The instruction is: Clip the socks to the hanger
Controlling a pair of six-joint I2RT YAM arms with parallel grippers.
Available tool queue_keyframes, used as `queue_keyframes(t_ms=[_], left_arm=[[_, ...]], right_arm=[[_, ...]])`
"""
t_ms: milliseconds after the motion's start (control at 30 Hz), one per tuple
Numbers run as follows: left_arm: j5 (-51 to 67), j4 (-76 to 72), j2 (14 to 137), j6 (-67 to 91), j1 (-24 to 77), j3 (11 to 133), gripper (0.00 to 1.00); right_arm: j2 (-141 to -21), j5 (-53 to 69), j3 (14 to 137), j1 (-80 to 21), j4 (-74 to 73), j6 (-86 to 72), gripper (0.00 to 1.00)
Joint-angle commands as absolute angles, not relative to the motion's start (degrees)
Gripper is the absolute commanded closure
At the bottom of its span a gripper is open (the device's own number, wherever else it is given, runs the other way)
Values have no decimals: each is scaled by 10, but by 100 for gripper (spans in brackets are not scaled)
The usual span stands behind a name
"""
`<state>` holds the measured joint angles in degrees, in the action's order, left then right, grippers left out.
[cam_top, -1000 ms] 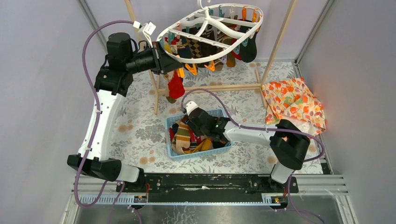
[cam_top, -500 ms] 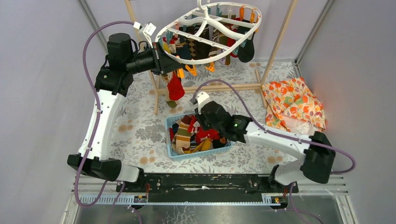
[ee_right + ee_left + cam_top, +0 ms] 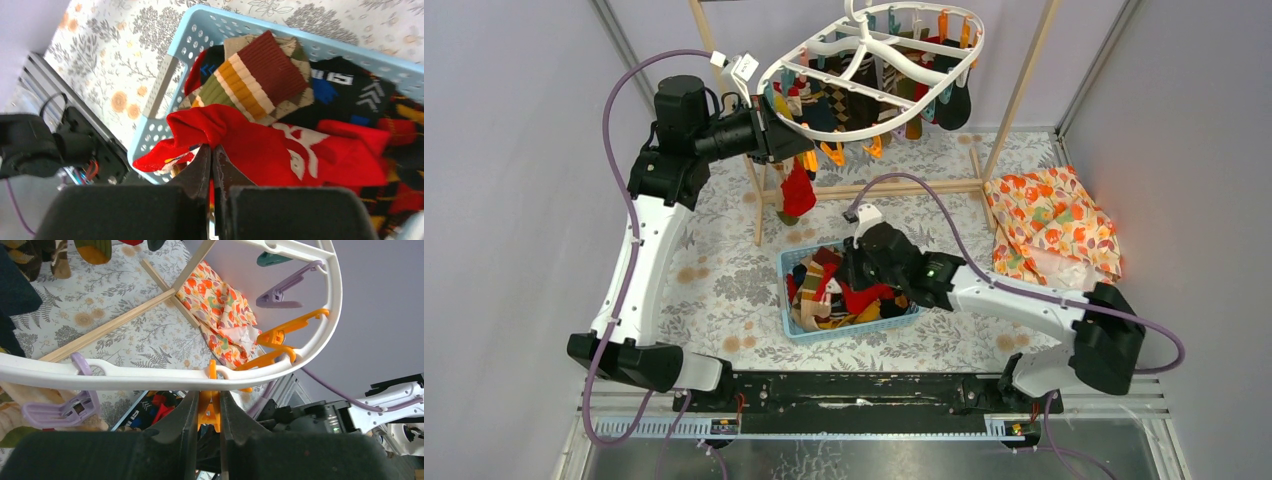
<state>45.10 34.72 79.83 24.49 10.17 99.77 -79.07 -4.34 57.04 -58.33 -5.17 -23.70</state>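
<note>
The white oval hanger hangs at the back with several socks clipped on it; its rim also shows in the left wrist view. My left gripper is shut on an orange clip under the rim, at the hanger's left side. A red sock dangles below it. My right gripper is shut on a red sock and holds it just above the blue basket of mixed socks. A striped green-orange-tan sock lies under it.
A wooden rail frame stands under the hanger. An orange floral cloth lies at the right. Grey walls close in both sides. The black arm rail runs along the near edge.
My right arm has risen a little over the basket and its gripper has lifted a red sock out of the basket pile. The left gripper stays on the clip; the hanger rocked slightly.
</note>
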Motion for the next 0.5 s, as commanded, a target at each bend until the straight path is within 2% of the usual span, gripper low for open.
queue_keyframes(t_ms=[0, 133, 300, 367, 467], left_arm=[[464, 319, 784, 251, 99, 981, 100], [463, 318, 780, 249, 99, 977, 100], [474, 318, 784, 257, 99, 980, 100], [477, 318, 782, 258, 99, 980, 100], [477, 318, 778, 254, 99, 981, 100]], right_arm=[[-854, -42, 563, -575, 43, -393, 100], [-861, -137, 521, -571, 78, -492, 97], [-855, -208, 519, -558, 10, -530, 55], [-856, -227, 542, -558, -48, -501, 45], [-842, -234, 556, -558, -53, -400, 33]])
